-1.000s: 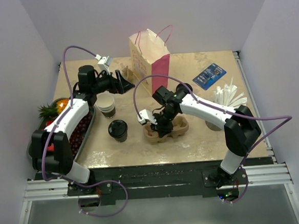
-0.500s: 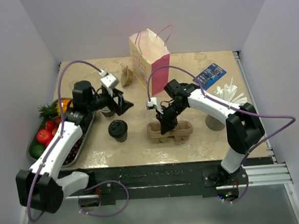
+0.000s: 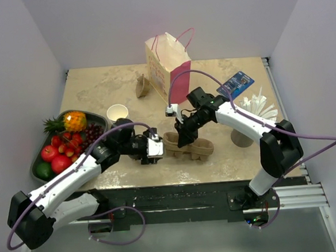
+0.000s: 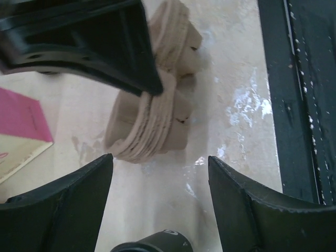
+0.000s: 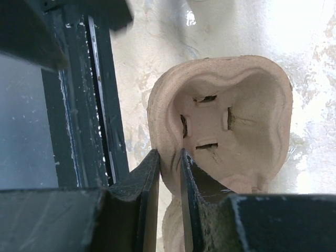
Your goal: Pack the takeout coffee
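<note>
Two arms: both have shifted within the last second.
Left gripper [image 4: 158, 163]: swung from the back of the table to beside the carrier; fingers [image 4: 63, 210] spread wide, holding nothing.
Coffee [image 4: 157, 242]: hidden under that arm from above; a dark round top, likely its lid, sits low between the open fingers.
Cup carrier [image 3: 188, 149]: now tilted, no longer flat.
Right gripper [image 5: 169, 157]: pinched shut on the carrier's rim.
Meaning: cup and carrier brought close; cup not yet grasped.

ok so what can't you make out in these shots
takeout coffee: top view, under the left arm's wrist; left wrist view, only a dark sliver at the bottom edge
blue card's print: top view, too small
cup carrier's second pocket: right wrist view, behind the right jaws
</note>
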